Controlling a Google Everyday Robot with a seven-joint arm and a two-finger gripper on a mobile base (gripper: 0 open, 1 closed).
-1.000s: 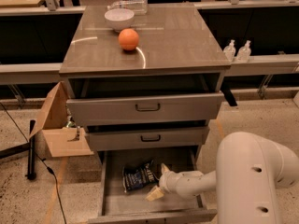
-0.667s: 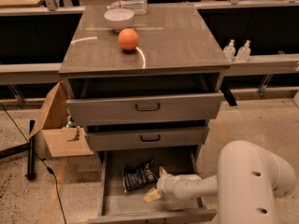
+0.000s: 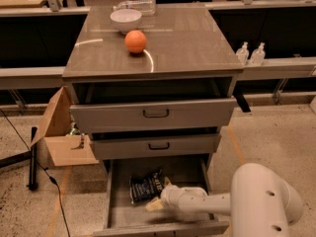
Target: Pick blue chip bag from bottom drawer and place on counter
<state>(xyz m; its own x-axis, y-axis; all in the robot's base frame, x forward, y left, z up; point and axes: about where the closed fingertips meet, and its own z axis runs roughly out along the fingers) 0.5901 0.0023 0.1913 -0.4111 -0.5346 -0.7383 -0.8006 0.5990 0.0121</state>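
Observation:
The blue chip bag lies crumpled in the open bottom drawer, left of centre. My gripper reaches into the drawer from the right on a white arm, its pale fingers low at the bag's right edge. The counter on top of the cabinet holds an orange ball and a white bowl.
The two upper drawers with dark handles stand partly pulled out above the bottom one. An open cardboard box sits on the floor to the left, next to a black pole and cable. Two small bottles stand on a ledge at right.
My arm has slid left and slightly forward in the bottom drawer, bringing the gripper closer against the bag's lower right edge. The bag has not visibly moved.

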